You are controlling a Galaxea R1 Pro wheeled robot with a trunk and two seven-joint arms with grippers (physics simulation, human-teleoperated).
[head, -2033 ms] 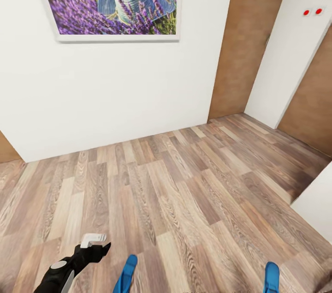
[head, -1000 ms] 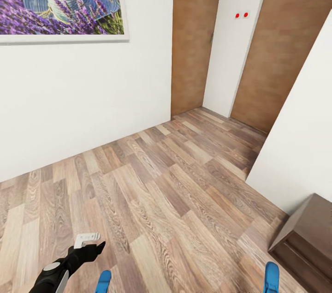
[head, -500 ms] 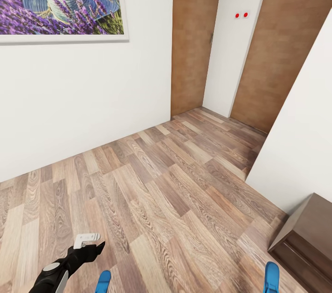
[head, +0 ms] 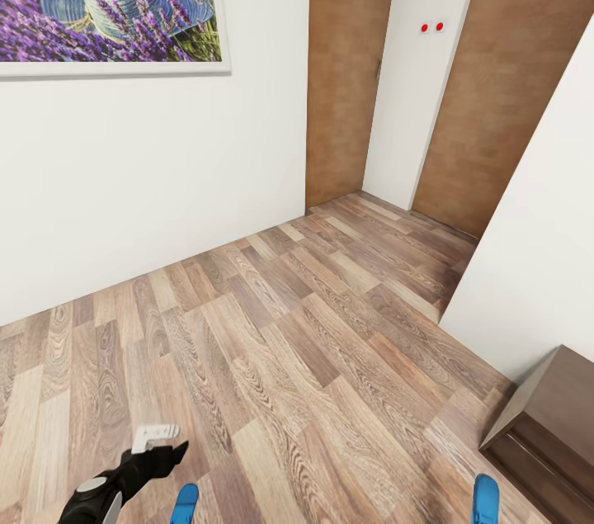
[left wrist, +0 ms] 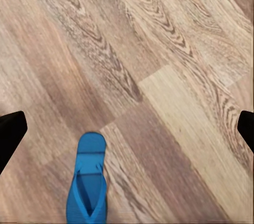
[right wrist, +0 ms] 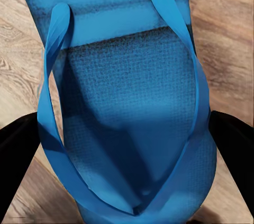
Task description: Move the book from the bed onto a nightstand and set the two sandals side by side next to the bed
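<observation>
At the bottom edge of the head view, two blue tips peek in: one sandal (head: 186,503) lower left, just beside the left gripper (head: 157,443), the other sandal (head: 485,499) lower right. The left wrist view shows the left jaws spread wide, the sandal lying on the floor (head: 272,359) ahead of them, its long axis pointing away. The right wrist view shows a sandal close between dark fingers (right wrist: 18,147); whether they pinch it cannot be told. The nightstand (head: 553,413) sits lower right, doors (head: 346,70) beyond.
</observation>
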